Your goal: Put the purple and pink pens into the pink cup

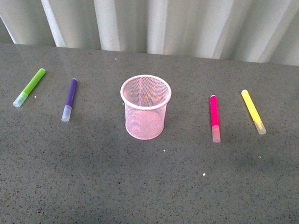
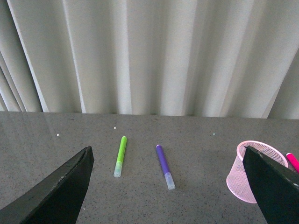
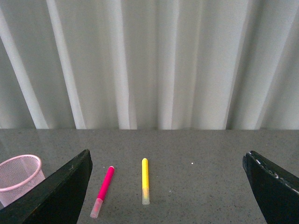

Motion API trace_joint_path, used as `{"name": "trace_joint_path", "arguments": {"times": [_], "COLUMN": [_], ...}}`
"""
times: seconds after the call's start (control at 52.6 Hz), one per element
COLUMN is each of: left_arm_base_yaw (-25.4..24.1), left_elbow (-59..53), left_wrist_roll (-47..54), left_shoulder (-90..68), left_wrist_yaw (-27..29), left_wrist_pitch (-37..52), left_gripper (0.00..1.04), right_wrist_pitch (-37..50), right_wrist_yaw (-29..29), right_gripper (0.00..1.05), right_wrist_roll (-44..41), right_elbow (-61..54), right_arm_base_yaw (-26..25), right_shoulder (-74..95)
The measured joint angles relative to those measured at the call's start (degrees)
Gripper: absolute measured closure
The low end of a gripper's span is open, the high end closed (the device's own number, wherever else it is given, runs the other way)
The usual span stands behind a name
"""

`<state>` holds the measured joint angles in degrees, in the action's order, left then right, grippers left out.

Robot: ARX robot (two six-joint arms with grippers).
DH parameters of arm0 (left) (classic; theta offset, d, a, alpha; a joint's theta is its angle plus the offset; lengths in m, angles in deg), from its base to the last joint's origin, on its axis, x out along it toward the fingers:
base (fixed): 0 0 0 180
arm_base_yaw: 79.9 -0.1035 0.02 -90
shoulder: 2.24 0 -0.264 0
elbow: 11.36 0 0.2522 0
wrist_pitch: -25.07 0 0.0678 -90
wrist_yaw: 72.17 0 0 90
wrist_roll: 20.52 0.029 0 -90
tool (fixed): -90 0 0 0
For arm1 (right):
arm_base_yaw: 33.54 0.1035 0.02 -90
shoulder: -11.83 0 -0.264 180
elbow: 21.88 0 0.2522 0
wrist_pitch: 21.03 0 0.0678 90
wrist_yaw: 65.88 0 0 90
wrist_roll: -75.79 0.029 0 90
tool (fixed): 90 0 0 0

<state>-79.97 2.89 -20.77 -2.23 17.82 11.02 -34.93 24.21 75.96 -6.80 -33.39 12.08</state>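
Nothing has been inserted yet. In the front view the cup point(image 1: 145, 108) is seen upright at mid-table and appears empty. The purple pen point(image 1: 70, 100) lies well apart at its nine o'clock and the pink pen point(image 1: 214, 118) at its three o'clock. A green marker point(image 1: 29, 87) and a yellow marker point(image 1: 253, 111) lie farther out on either side. Both picks and both drops are judged left to do, and no arm is shown there. In the left wrist view the left gripper point(image 2: 167, 151) is spread wide, with nothing held. In the right wrist view the right gripper point(image 3: 168, 152) is likewise wide and empty. A grey speckled table point(image 1: 146, 190) is backed by a white pleated curtain point(image 1: 152, 23).
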Motion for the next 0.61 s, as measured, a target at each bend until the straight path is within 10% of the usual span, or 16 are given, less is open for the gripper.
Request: {"name": "trace_joint_path", "arguments": {"times": [0.608], "left_arm_base_yaw": [0.0], "left_elbow": [0.0], "left_wrist_roll": [0.0], "left_shoulder": [0.0], "left_wrist_yaw": [0.0], "left_wrist_pitch": [0.0], "left_gripper": [0.07], "right_wrist_pitch": [0.0], "right_wrist_yaw": [0.0], "right_gripper": [0.07], "right_wrist_roll": [0.0], "right_elbow": [0.0], "right_arm_base_yaw": [0.0], "right_shoulder": [0.0]}}
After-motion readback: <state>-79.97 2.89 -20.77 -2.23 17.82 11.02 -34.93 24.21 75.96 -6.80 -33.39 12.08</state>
